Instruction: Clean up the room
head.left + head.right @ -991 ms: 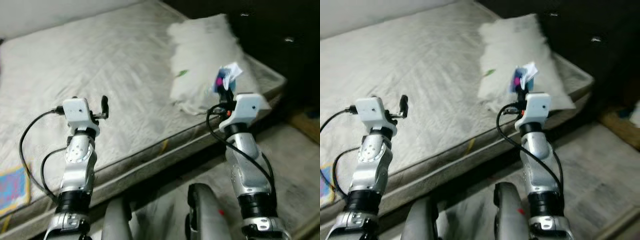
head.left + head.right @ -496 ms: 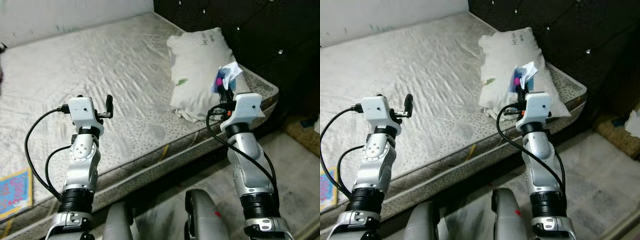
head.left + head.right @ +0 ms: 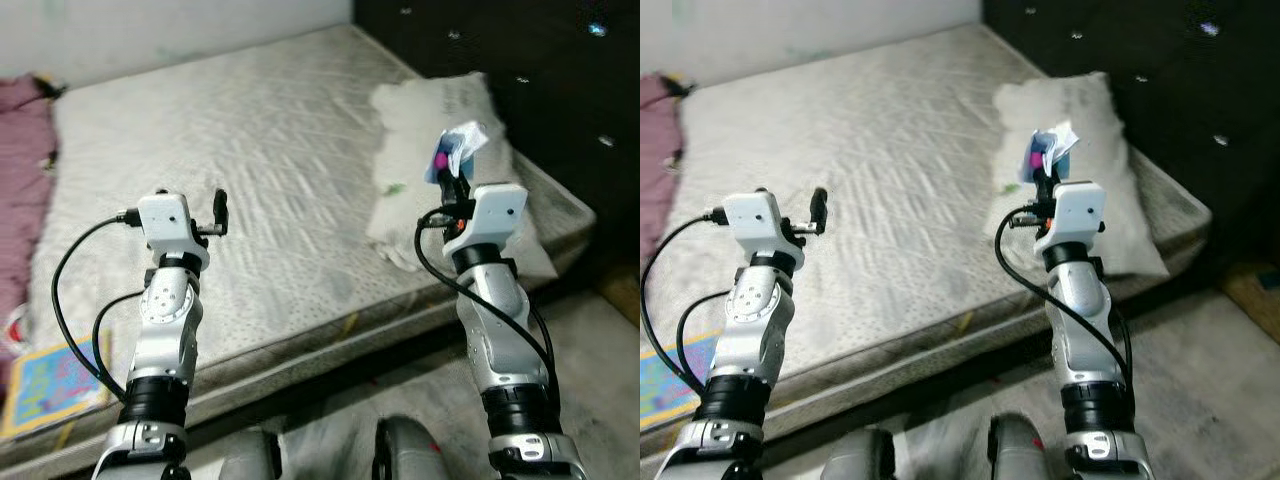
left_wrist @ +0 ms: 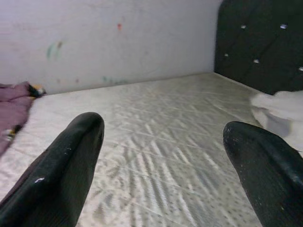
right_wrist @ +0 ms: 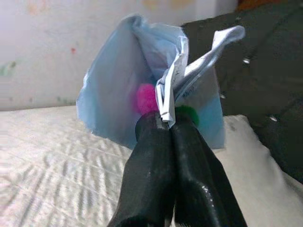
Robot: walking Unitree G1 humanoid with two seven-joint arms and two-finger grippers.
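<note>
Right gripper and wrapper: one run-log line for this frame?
right gripper: shut on wrapper, raised over pillow | left gripper: open, above mattress

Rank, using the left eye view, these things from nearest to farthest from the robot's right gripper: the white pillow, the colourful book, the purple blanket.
1. White pillow: just beyond the right gripper, at the mattress's headboard end.
2. Colourful book: far across, at the near left corner.
3. Purple blanket: along the far left edge; close to the book's distance, so that order is uncertain.
</note>
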